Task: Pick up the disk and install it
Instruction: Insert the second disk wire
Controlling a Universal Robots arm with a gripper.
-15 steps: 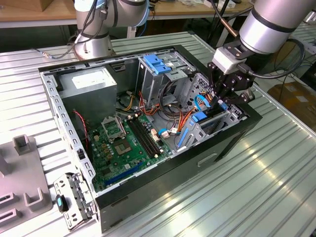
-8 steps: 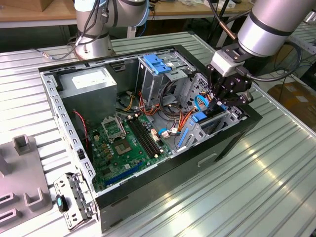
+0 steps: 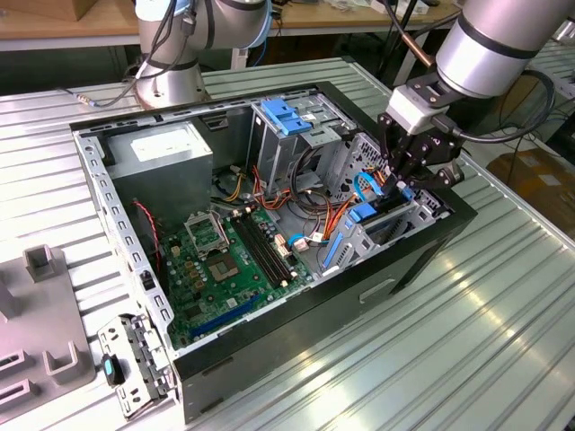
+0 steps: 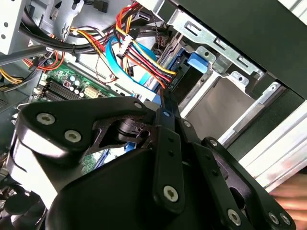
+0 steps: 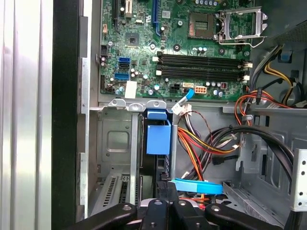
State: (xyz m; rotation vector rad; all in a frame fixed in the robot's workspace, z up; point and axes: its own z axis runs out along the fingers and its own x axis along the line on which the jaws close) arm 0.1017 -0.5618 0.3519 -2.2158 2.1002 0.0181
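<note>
Claw (image 3: 406, 180) sits at the 3 o'clock end of the open computer case (image 3: 296, 305) in the exterior view, low over the drive bay (image 3: 395, 224). It is pressed together. You see the disk (image 5: 158, 139) standing on edge in the bay slot in the first wrist view, blue rail showing, just beside the motherboard (image 5: 182, 48). Case rests on the ribbed worktop (image 3: 467, 350).

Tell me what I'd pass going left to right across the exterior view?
Grey stepped fixture, power-supply box, motherboard, blue-capped metal cage, the gripper at the case's drive bay.
</note>
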